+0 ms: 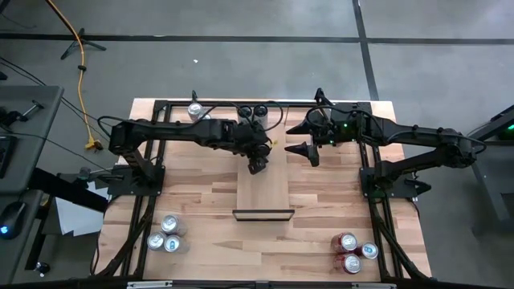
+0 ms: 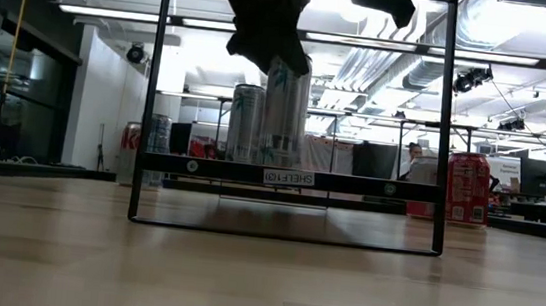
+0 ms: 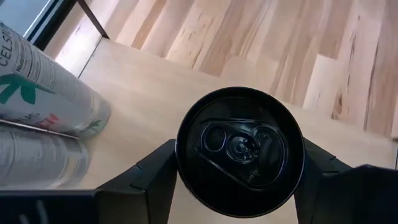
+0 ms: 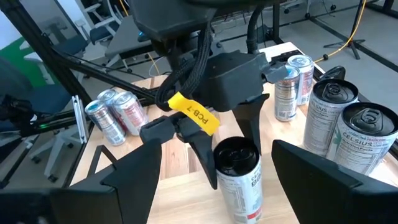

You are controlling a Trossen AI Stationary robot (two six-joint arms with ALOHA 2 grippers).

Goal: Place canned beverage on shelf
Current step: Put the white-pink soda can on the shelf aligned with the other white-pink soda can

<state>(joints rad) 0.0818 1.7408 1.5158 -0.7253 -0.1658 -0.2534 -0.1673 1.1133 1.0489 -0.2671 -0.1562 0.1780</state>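
Black-topped can (image 3: 239, 152) closest, seen end-on from the left wrist, upright over the far end of shelf (image 1: 263, 193). Flanked by left gripper (image 1: 257, 164); pressing on it or already slack, cannot tell.

Left of shelf, toward its near end: three silver cans (image 1: 167, 237), untouched. At shelf's far edge: two tall Celsius cans (image 1: 251, 112), standing just beside the black-topped can. Right of shelf, level with its far end: right gripper (image 1: 309, 148), spread wide, holding nothing, waiting. Farther right, by shelf's near end: cluster of red and silver cans (image 1: 352, 253).

Probably the set-down. To do it well: make sure the base sits flat on shelf before letting go, spread evenly so neither side drags the can, then lift straight up clear of the rim. Avoid any sideways drift toward the two tall Celsius cans.

Hidden: base of the black-topped can and its contact with shelf, masked by its own top from the wrist and by black edge bar (image 2: 201, 168) from table height.
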